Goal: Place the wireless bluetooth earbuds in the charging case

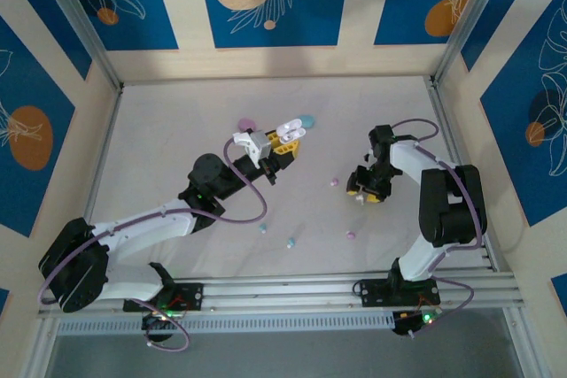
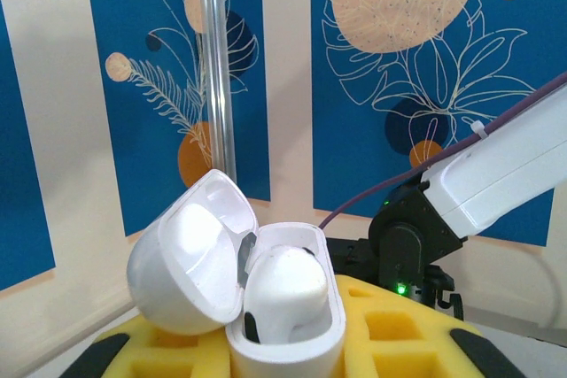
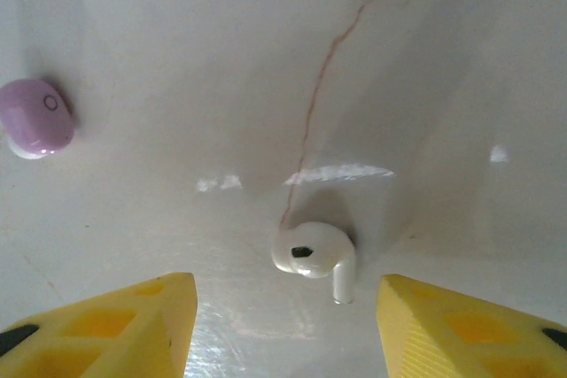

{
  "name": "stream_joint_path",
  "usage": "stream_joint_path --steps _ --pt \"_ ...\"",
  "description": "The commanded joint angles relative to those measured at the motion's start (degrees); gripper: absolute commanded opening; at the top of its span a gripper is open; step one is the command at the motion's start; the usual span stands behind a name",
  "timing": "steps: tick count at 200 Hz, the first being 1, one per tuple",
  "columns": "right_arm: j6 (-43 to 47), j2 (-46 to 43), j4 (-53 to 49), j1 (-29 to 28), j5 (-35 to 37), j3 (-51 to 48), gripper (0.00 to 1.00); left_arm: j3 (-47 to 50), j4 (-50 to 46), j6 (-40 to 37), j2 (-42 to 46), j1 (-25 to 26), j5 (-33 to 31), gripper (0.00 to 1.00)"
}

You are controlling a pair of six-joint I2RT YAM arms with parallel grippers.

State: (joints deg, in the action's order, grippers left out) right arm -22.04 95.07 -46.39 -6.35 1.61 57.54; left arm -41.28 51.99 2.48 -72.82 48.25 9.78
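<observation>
**Earbud count: six seen, one seated**

Cases, three. The white case (image 2: pixel 292 353) is clamped between the yellow fingers (image 2: pixel 159 343) of the left gripper (image 1: pixel 285 141) and held above the table (image 1: pixel 177 130), with its lid (image 2: pixel 182 272) swung open to one side. The pink case (image 1: pixel 246 124) and the light blue case (image 1: pixel 306 120) lie on the table just beyond it.

Earbuds, six.
- White, two: the seated white earbud (image 2: pixel 288 294) sits in the open case. The loose white earbud (image 3: pixel 310 254) lies on the table.
- Pink, two: the near pink earbud (image 3: pixel 34 117) lies just left of the right gripper (image 1: pixel 365 187), and the far pink earbud (image 1: pixel 351 235) lies closer to the arm bases.
- Light blue, two: the first blue earbud (image 1: pixel 263 228) and the second blue earbud (image 1: pixel 291 242) lie close together at centre.

The right gripper's jaws stand wide apart and hold nothing. The loose white earbud lies between its finger tips, touching neither.
</observation>
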Motion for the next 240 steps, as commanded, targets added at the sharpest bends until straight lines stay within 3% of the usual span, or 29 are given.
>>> stream_joint_path --steps 1,20,30,131,172,184,240 --pt "2.20 -0.58 -2.25 -1.32 4.20 2.28 0.56 -0.91 1.54 0.13 0.17 0.53 -0.14 0.15" --pt "4.26 1.16 -2.82 -2.22 5.10 3.58 0.55 -1.00 1.48 0.24 0.20 0.53 -0.11 0.15" --pt "4.81 2.13 -3.16 -2.19 5.02 4.12 0.49 -1.06 1.54 0.24 0.30 0.52 -0.16 0.15" --pt "8.17 7.28 -4.24 -3.76 5.88 6.97 0.48 0.05 1.10 0.07 1.60 0.52 -0.81 0.15" --pt "8.94 8.39 -4.54 -4.19 5.93 6.93 0.45 0.74 0.75 -0.14 2.26 0.57 -1.45 0.15" --pt "9.12 8.96 -4.58 -4.16 5.69 7.15 0.39 0.76 0.57 -0.19 2.27 0.54 -1.43 0.15" --pt "8.86 10.47 -4.54 -4.66 6.56 7.26 0.37 0.83 0.65 -0.31 2.15 0.48 -1.74 0.15"
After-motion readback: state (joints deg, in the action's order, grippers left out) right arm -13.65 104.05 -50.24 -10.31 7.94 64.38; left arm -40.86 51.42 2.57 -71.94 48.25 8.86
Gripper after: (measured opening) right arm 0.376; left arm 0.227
